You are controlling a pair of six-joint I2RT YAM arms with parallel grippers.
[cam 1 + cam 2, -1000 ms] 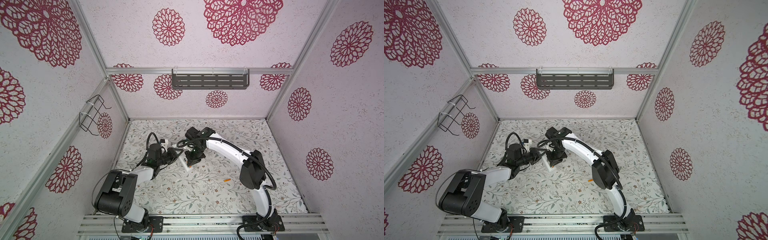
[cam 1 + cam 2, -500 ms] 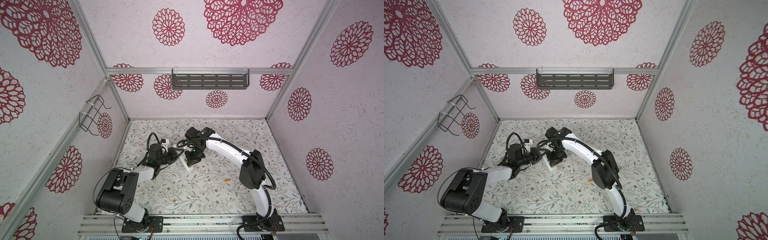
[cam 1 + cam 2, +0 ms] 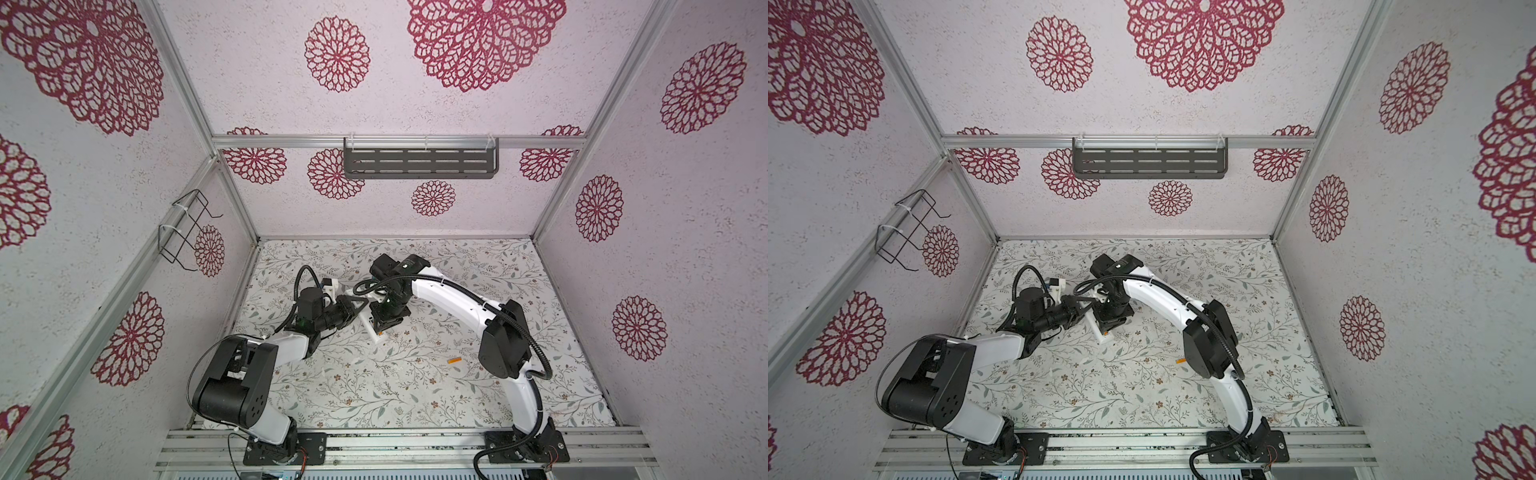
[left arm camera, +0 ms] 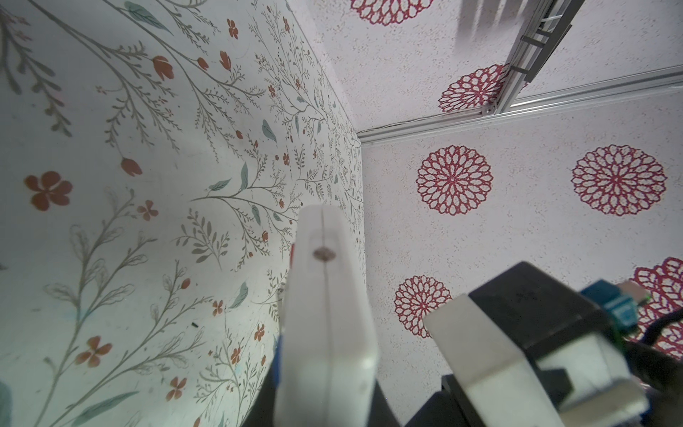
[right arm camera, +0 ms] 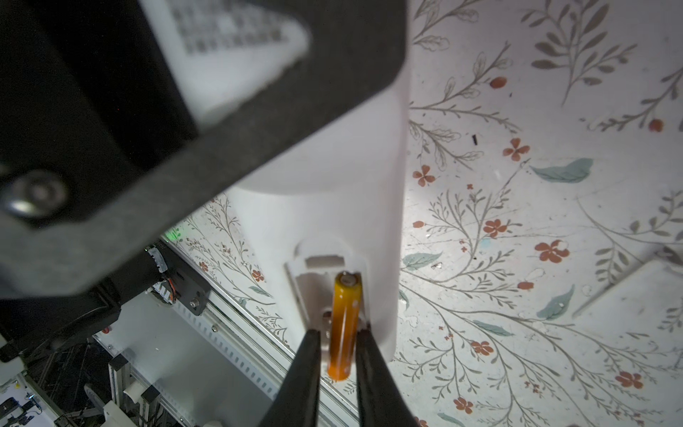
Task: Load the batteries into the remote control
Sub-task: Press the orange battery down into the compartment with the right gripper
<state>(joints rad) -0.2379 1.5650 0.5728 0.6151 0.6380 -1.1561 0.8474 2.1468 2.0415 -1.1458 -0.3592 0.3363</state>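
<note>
My left gripper [image 3: 356, 308] is shut on the remote control [image 3: 376, 333], a long white bar held over the floral table, and the same grip shows in the left wrist view [image 4: 325, 406]. In the right wrist view the remote control [image 5: 325, 222] shows its open battery bay. One orange battery [image 5: 342, 325] lies tilted with its far end in the bay. My right gripper [image 5: 334, 332] straddles it, jaws slightly apart, with a thin gap beside one finger [image 5: 308, 355]. In both top views a second battery [image 3: 454, 360] [image 3: 1180, 362] lies on the table beside the right arm.
A flat white piece [image 5: 635, 292] lies on the table beside the remote. A grey slotted shelf [image 3: 419, 164] hangs on the back wall and a wire rack [image 3: 187, 228] on the left wall. An aluminium rail [image 3: 415, 444] runs along the front edge.
The right gripper's jaws have eased slightly apart around the battery. Both arms stay almost where they were.
</note>
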